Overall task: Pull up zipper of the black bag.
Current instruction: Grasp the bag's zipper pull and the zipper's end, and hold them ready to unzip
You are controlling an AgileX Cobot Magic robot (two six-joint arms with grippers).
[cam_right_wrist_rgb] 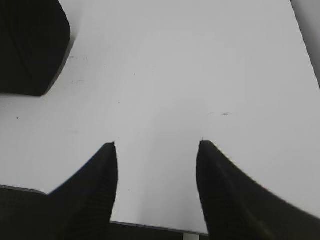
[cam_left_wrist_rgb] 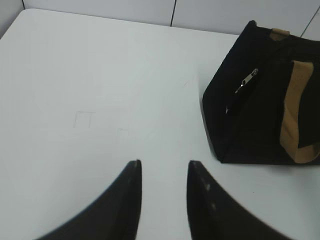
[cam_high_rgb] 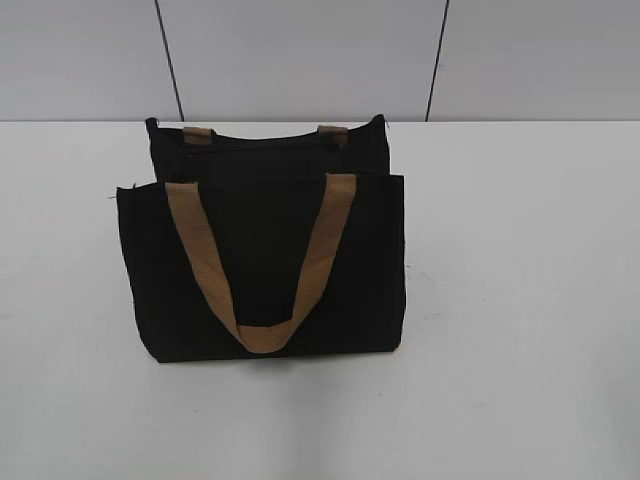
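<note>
The black bag (cam_high_rgb: pixel 262 255) lies on the white table (cam_high_rgb: pixel 520 300) with a tan handle loop (cam_high_rgb: pixel 262 338) across its front. It also shows in the left wrist view (cam_left_wrist_rgb: pixel 255 115), and its corner shows in the right wrist view (cam_right_wrist_rgb: pixel 30 45). The zipper's silver pull tab (cam_left_wrist_rgb: pixel 247 80) sits near the bag's left end. In the exterior view the zipper line (cam_high_rgb: pixel 262 150) runs along the far top edge. My left gripper (cam_left_wrist_rgb: pixel 164 165) is open and empty over bare table, left of the bag. My right gripper (cam_right_wrist_rgb: pixel 157 145) is open and empty, right of the bag. Neither gripper shows in the exterior view.
A grey panelled wall (cam_high_rgb: pixel 300 55) stands behind the table. The table's near edge (cam_right_wrist_rgb: pixel 150 227) shows below my right gripper.
</note>
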